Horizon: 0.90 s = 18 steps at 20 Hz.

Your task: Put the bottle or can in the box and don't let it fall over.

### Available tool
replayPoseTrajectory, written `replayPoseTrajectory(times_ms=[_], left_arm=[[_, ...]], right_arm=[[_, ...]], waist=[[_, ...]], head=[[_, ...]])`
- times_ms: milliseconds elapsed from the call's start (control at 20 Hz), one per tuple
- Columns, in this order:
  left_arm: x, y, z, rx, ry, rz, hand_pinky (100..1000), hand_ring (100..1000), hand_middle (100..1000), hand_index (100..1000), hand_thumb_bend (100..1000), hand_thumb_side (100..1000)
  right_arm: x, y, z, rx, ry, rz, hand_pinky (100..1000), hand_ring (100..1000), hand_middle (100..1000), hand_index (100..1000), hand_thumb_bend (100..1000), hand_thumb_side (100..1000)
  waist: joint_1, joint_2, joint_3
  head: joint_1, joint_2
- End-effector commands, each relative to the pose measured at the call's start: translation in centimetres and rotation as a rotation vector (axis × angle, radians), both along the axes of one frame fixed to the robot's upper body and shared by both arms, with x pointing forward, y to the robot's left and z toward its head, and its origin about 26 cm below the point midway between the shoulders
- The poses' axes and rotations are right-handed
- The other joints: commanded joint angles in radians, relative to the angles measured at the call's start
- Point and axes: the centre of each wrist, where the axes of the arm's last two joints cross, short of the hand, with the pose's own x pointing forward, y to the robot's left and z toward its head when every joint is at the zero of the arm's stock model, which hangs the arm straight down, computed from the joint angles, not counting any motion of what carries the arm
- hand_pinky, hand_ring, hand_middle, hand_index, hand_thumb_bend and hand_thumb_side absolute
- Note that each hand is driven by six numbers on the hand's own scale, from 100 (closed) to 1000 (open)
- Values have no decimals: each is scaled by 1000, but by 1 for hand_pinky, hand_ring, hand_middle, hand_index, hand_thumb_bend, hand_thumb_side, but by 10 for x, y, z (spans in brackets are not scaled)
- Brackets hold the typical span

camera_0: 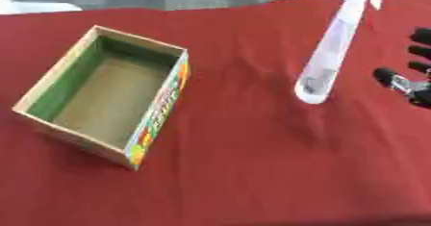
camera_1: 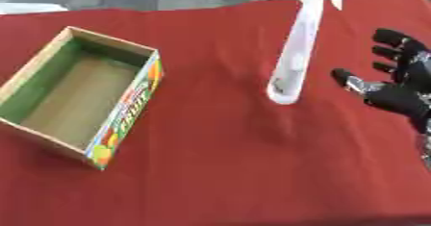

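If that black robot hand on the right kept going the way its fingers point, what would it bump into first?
Probably the tall clear spray bottle standing on the red tablecloth. The open right hand points left toward it, though depth is hard to judge.

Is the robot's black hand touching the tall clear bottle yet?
Apart. The right eye view shows red cloth between the right hand and the bottle, fingers open.

I see a deep red cloth (camera_0: 252, 172) covering the table. The box (camera_0: 105, 93) is plain brown cardboard on its floor and rim, green on its inner left wall, and its outer long side carries a bright print of green, yellow, orange and red. The bottle (camera_1: 295, 52) is clear and pale with a white top. My right hand (camera_1: 396, 93) is black with silver bits.
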Motion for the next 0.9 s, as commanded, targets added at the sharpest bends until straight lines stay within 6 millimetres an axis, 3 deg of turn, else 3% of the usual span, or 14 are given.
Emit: replayPoseTrajectory(times_ms=[50,900], left_arm=[[-2,-2,7,12,-21,-8,815,802,789,844,403,759],[-2,-6,3,-14,-20,-20,813,799,786,840,397,764]], right_arm=[[0,-2,7,-11,-21,1,904,936,893,895,567,137],[5,-1,5,-21,9,19,907,941,895,898,558,139]], waist=[[-2,-17,1],[0,-17,1]], head=[[1,-17],[-4,-12]])
